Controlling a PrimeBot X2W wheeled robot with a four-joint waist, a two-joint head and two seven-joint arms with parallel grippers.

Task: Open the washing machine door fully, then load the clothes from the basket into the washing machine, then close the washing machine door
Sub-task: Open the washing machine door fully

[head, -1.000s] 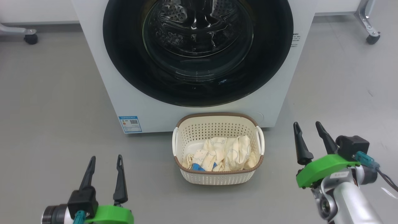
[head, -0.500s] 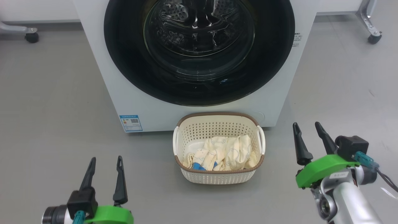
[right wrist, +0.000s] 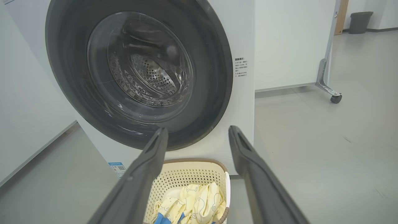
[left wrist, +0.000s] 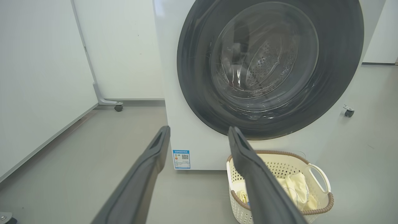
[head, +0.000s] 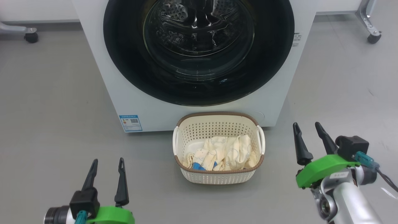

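Note:
The white washing machine (head: 273,93) stands ahead with its round black-rimmed door (head: 130,71) shut flat against its front; the steel drum shows through the glass. On the floor just before it sits the cream perforated basket (head: 217,175), holding the cream-yellow clothes (head: 228,152) with blue trim. My left gripper (head: 108,161) hovers open at the lower left, well left of the basket. To the basket's right my right gripper (head: 307,125) stands open and empty. The left wrist view shows the door (left wrist: 342,62), the basket (left wrist: 323,199) and the clothes (left wrist: 293,186); the right wrist view shows the door (right wrist: 214,62), the basket (right wrist: 183,177) and the clothes (right wrist: 199,200).
Grey floor spreads on both sides of the machine. White wheeled partitions flank it, with casters at the far left (head: 31,37) and far right (head: 372,38). A dark bin (right wrist: 359,21) stands far back on the right. A blue label (head: 130,123) marks the machine's lower left corner.
The head view has barely shifted. My left gripper sits a little lower and further right in that view; the right gripper, basket and door look unchanged.

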